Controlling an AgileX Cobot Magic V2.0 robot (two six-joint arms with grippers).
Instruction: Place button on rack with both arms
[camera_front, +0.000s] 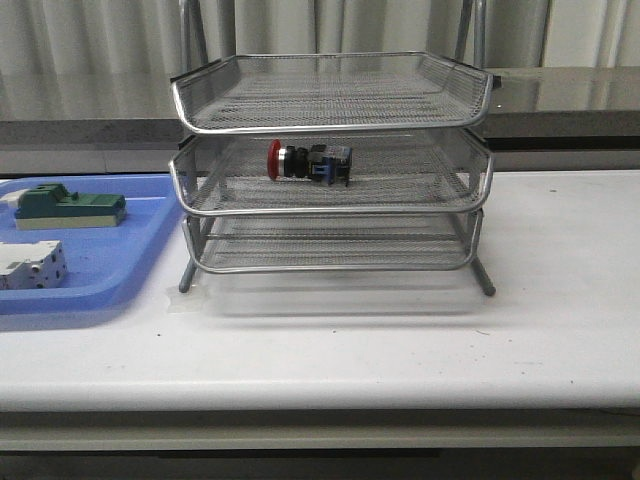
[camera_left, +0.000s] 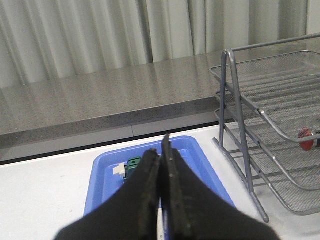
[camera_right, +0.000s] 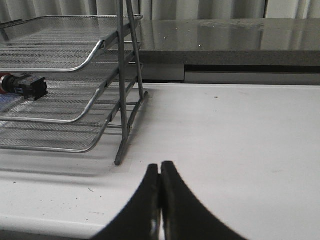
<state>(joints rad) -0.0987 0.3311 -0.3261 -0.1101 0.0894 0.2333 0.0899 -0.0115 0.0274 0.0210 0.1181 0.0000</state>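
The button (camera_front: 308, 161), with a red cap, black body and blue rear block, lies on its side in the middle tier of the silver wire-mesh rack (camera_front: 331, 209). It also shows in the right wrist view as the button (camera_right: 24, 85) and as a red spot, the button (camera_left: 306, 138), in the left wrist view. My left gripper (camera_left: 160, 148) is shut and empty, above the blue tray to the rack's left. My right gripper (camera_right: 160, 167) is shut and empty, low over the white table to the rack's right. Neither arm shows in the front view.
A flat blue tray (camera_front: 110, 265) sits left of the rack, holding a green-topped block (camera_front: 70, 207) and a white breaker (camera_front: 32, 266). A grey ledge (camera_front: 560, 95) and curtains run behind the white table (camera_front: 420, 345).
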